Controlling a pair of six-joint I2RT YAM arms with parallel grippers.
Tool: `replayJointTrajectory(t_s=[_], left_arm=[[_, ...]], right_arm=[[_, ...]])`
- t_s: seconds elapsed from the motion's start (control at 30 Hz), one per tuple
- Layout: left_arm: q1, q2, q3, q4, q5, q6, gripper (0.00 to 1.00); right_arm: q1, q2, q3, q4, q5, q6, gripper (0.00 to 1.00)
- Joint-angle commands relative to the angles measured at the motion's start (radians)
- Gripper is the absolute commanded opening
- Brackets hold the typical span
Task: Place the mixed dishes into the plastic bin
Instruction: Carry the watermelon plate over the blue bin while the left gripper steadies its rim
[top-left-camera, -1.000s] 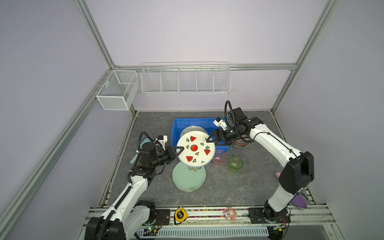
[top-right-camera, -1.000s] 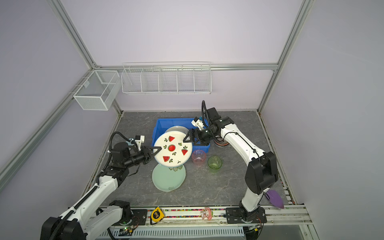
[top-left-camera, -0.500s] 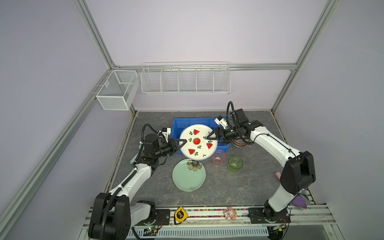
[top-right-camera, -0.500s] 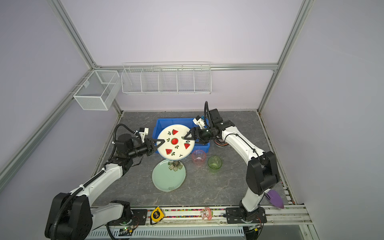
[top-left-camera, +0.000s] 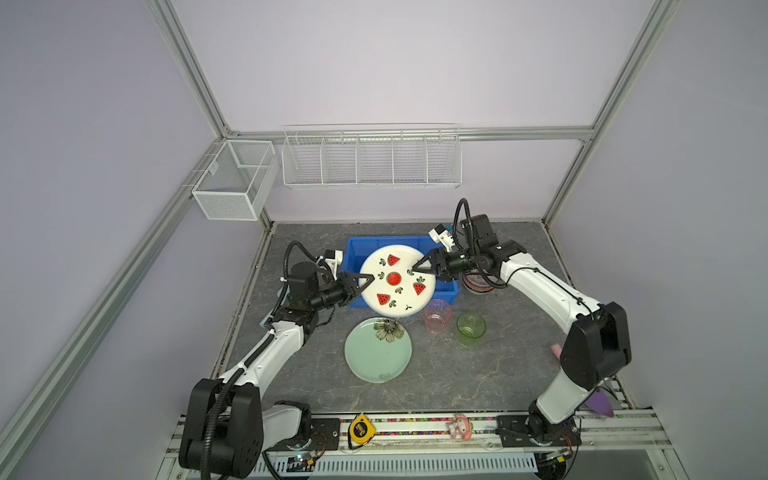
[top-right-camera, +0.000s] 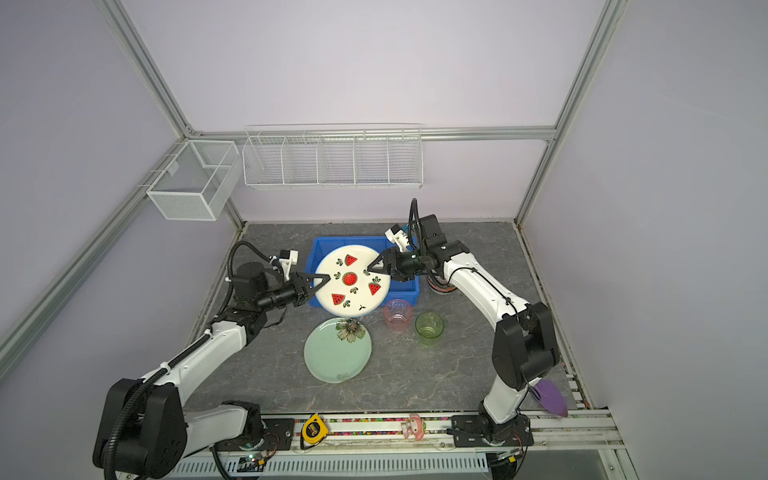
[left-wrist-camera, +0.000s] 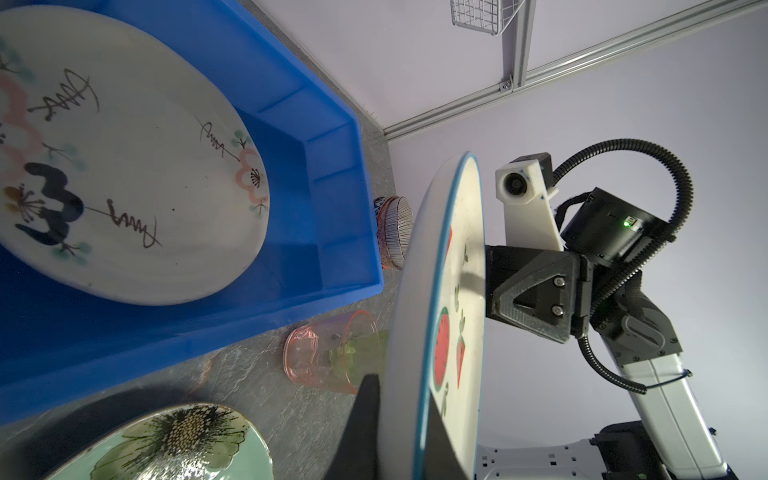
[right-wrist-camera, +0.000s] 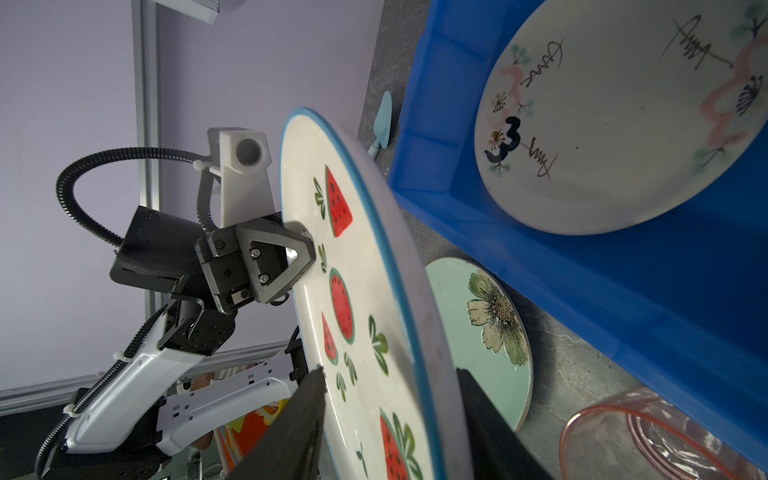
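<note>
left pincer (top-left-camera: 362, 282): clamped nearly shut on the rim of the watermelon plate (top-left-camera: 397, 286), one finger over the face and one under. It carries that edge.
watermelon plate: off the table (top-left-camera: 457, 374), face up, spanning straight from the left pincer across to the right pincer. It is round, so it has no long axis. The line that counts runs rim to rim between the two.
plastic bin (top-left-camera: 354, 248): directly beneath the plate, reaching farther back than both pincers. The plate's near edge overhangs the bin's front wall.
cream floral plate (left-wrist-camera: 124, 166): flat in the bin, below the held plate.
right pincer (top-left-camera: 420, 271): at the opposite rim, fingers straddling it, part-open. Cannot tell whether it bites.
nearer arm: neither; both are at the rim, and the bin is under each alike.
judgement: the next move is likely back from both pincers, then down onto the cream floral plate. The front wall is the thing to clear.
on table: green flower plate (top-left-camera: 377, 353), pink cup (top-left-camera: 437, 316) and green cup (top-left-camera: 470, 329) sit basewards of the pincers. The bowls (left-wrist-camera: 397, 228) are just to the right of the right pincer.
</note>
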Motion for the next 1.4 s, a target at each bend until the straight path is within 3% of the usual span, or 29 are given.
replayJointTrajectory(t_s=[0.0, 0.5, 0.6, 0.73, 0.97, 1.37], left_arm=[[-0.005, 0.006, 0.055, 0.052, 0.019, 0.015, 0.0], [-0.004, 0.025, 0.042, 0.045, -0.016, 0.013, 0.0], [-0.004, 0.023, 0.039, 0.033, -0.027, 0.018, 0.0], [-0.004, 0.023, 0.029, 0.017, -0.04, 0.024, 0.0], [-0.006, 0.008, 0.009, -0.001, -0.061, 0.032, 0.0], [-0.017, 0.005, -0.01, -0.016, -0.105, 0.041, 0.35]], right_arm=[[-0.001, 0.0, -0.013, 0.026, -0.003, 0.008, 0.48], [-0.021, -0.031, -0.044, 0.05, -0.008, 0.021, 0.29], [-0.022, -0.042, -0.067, 0.09, -0.026, 0.047, 0.23], [-0.022, -0.057, -0.093, 0.124, -0.038, 0.073, 0.08], [-0.023, -0.058, -0.092, 0.125, -0.041, 0.072, 0.07], [-0.023, -0.035, -0.057, 0.139, -0.058, 0.091, 0.07]])
